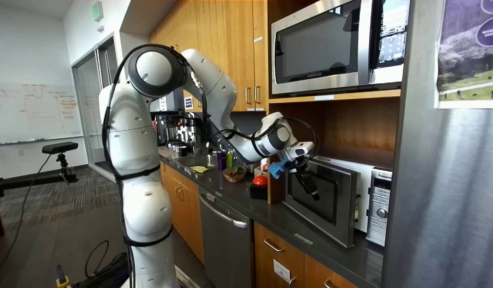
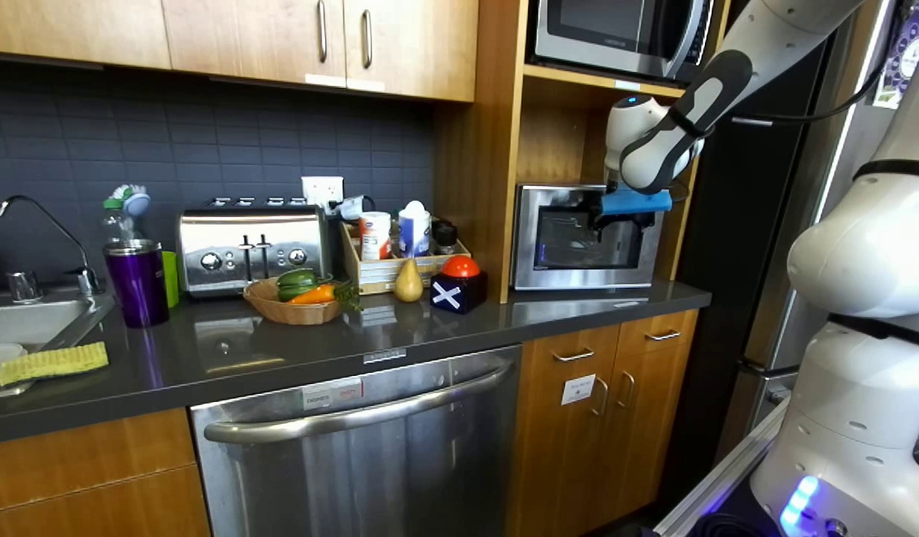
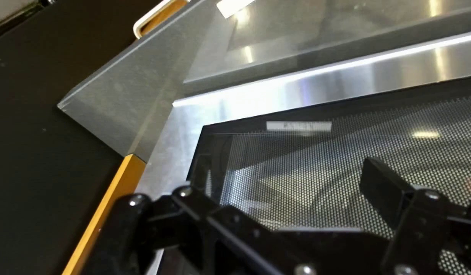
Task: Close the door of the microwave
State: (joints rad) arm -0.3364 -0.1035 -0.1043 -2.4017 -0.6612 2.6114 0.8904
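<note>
The microwave stands on the counter in the cubby, its button panel and white inside edge showing in an exterior view. Its dark door, with a steel frame and glass window, stands part open, swung out from its left side. The door also faces the camera in an exterior view and hides most of the microwave there. In the wrist view the door fills the right side. My gripper is in front of the door's outer face, fingers apart and empty. I cannot tell whether a fingertip touches the glass.
A larger stainless microwave sits on the shelf above. A steel fridge stands right beside the small microwave. On the counter left of the cubby are a red-topped black box, a pear, a basket and a toaster.
</note>
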